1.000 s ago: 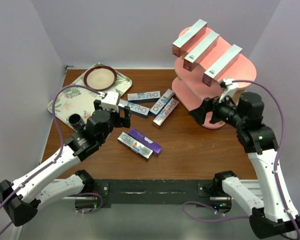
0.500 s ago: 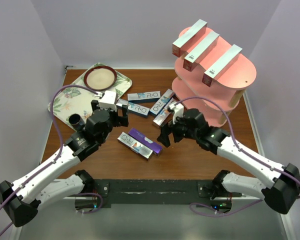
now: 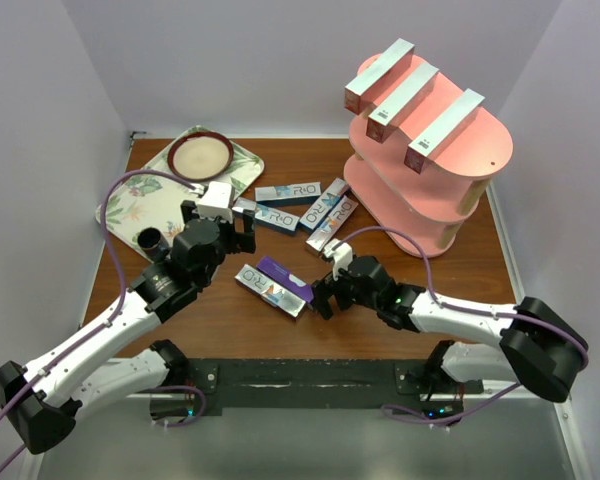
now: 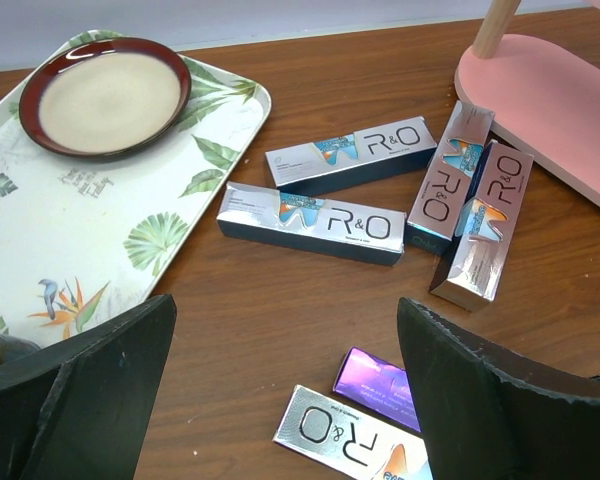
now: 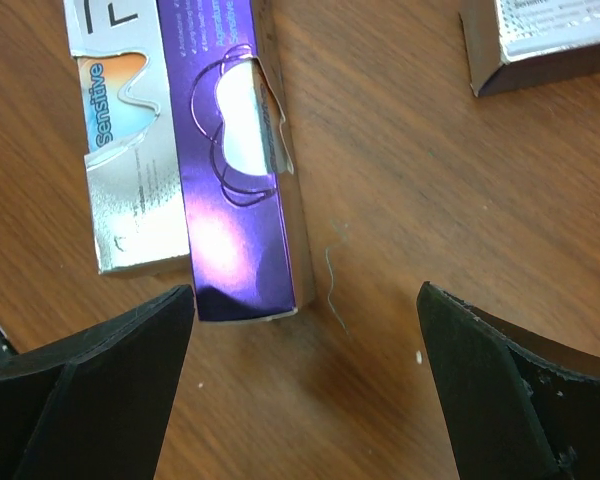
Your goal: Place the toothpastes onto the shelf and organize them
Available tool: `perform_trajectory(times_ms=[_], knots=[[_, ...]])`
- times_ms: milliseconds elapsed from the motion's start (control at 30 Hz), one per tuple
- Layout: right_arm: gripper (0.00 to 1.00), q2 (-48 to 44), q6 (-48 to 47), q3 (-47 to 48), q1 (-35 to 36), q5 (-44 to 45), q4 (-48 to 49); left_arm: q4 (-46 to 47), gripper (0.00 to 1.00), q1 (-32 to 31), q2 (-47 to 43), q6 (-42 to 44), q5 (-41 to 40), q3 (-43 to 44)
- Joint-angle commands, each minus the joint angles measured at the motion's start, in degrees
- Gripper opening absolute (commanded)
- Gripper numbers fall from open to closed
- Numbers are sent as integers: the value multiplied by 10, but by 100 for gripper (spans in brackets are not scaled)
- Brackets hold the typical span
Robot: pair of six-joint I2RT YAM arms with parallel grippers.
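Note:
Three toothpastes (image 3: 402, 102) lie across the top board of the pink shelf (image 3: 480, 150). Several silver boxes (image 3: 288, 191) lie loose on the table left of the shelf's base, also seen from the left wrist (image 4: 310, 222). A purple box (image 3: 292, 281) and a silver one (image 3: 268, 289) lie side by side mid-table. My right gripper (image 3: 325, 292) is open, low over the table just off the purple box's end (image 5: 230, 200), holding nothing. My left gripper (image 3: 248, 230) is open and empty above the table between the loose boxes and the purple box (image 4: 380, 385).
A leaf-patterned tray (image 3: 130, 200) sits at the back left with a brown-rimmed plate (image 3: 201, 154) on it. A small dark cup (image 3: 152, 240) stands by the tray's near edge. Walls close in on the left, back and right.
My right arm has swung away from the shelf's base, down and left to the end of the purple box. The left gripper has barely shifted.

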Motion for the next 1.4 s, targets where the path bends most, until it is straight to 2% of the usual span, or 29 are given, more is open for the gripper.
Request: perform_trajectory(times_ms=[0, 267, 500, 967, 1133, 1167, 1367], knots=[[98, 18, -21, -4, 3, -21, 79, 6, 97, 3, -1, 0, -19, -3], [96, 65, -37, 13, 6, -46, 59, 5, 97, 3, 3, 2, -18, -3], [93, 79, -52, 19, 12, -13, 42, 5, 97, 3, 4, 3, -20, -3], [86, 144, -76, 55, 39, 1, 56, 4, 97, 3, 9, 5, -22, -5], [78, 155, -78, 59, 50, 23, 62, 4, 97, 3, 11, 5, -20, -4], [71, 154, -78, 59, 50, 23, 63, 4, 97, 3, 11, 5, -19, -5], [52, 108, -65, 33, 52, 59, 65, 4, 97, 3, 11, 4, -20, -5]])
